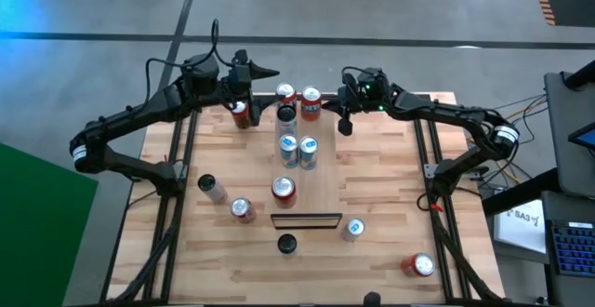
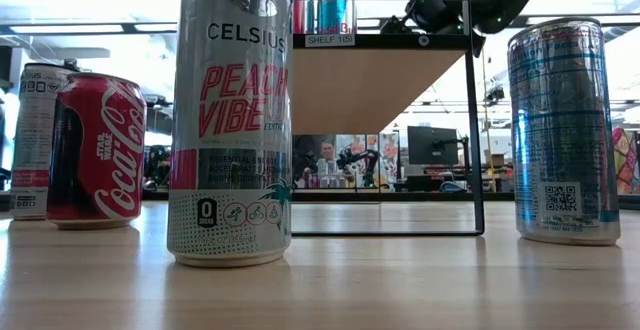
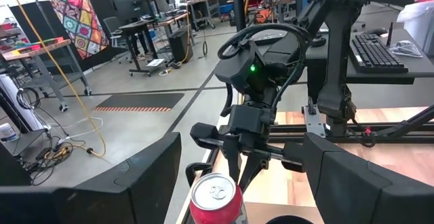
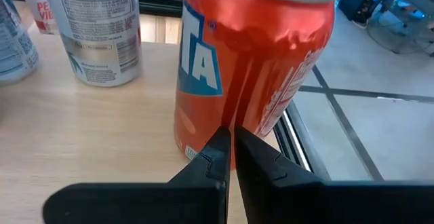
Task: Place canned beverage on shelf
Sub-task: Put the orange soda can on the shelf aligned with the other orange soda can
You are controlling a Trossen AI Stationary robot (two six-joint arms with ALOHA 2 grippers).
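The light wood shelf (image 1: pixel 321 191) runs from the far edge toward the near edge, with its dark end (image 1: pixel 305 220) nearest me, and several cans stand on it. My left gripper (image 1: pixel 244 107) is open at the far left of the shelf, beside a red can (image 1: pixel 240 114). In the left wrist view a red can's top (image 3: pixel 215 195) shows between the partly open fingers. My right gripper (image 1: pixel 346 123) is shut, and its tips (image 4: pixel 230 136) point at the lower side of an orange can (image 4: pixel 251 68), which stands at the shelf's far end (image 1: pixel 310 104).
Loose cans stand on the planked table: a Coca-Cola can (image 2: pixel 95 150), a tall Celsius can (image 2: pixel 230 120), a silver-blue can (image 2: pixel 562 130), and a red one near the right corner (image 1: pixel 420 266). The shelf's metal frame (image 2: pixel 470 120) stands between them. Cans on the shelf crowd its far half.
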